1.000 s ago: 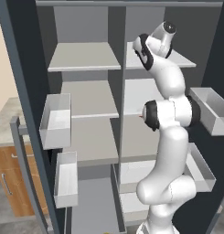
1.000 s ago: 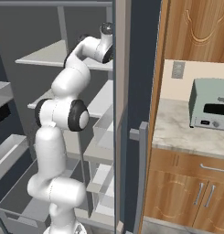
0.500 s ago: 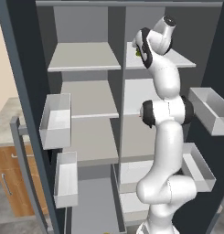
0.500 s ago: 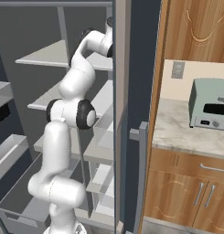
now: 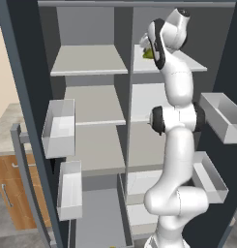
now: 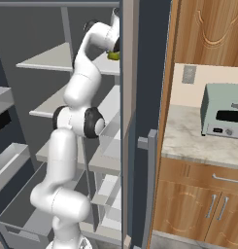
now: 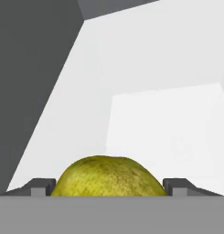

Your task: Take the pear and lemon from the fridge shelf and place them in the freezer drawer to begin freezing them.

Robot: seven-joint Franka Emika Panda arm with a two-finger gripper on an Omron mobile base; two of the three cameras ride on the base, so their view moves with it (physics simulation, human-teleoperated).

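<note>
Hand view: 1 pear (image 7: 108, 177) between fingertips (image 7: 39, 186).

Both base views sit behind me, left and right, facing the open fridge shelf (image 5: 170, 63) at upper frame. My hand view presses close, pear (image 7: 108, 177) at bottom centre.

You see the pear (image 7: 109, 177) with a dull yellow-green skin, finely speckled with brown and a little rough. The fridge shelf (image 5: 88, 60) under it looks like smooth matt pale grey plastic, with no shine. The fingertips (image 7: 39, 186) of the gripper (image 7: 109, 188) are dark grey and matt. The arm (image 5: 180, 121) has a glossy white shell, smooth like moulded plastic, with dark joints. Outside the fridge, the cabinet (image 6: 203, 29) shows warm brown wood with visible grain, the counter (image 6: 198, 143) looks like speckled stone, and the toaster oven (image 6: 221, 111) looks like pale painted metal.
</note>
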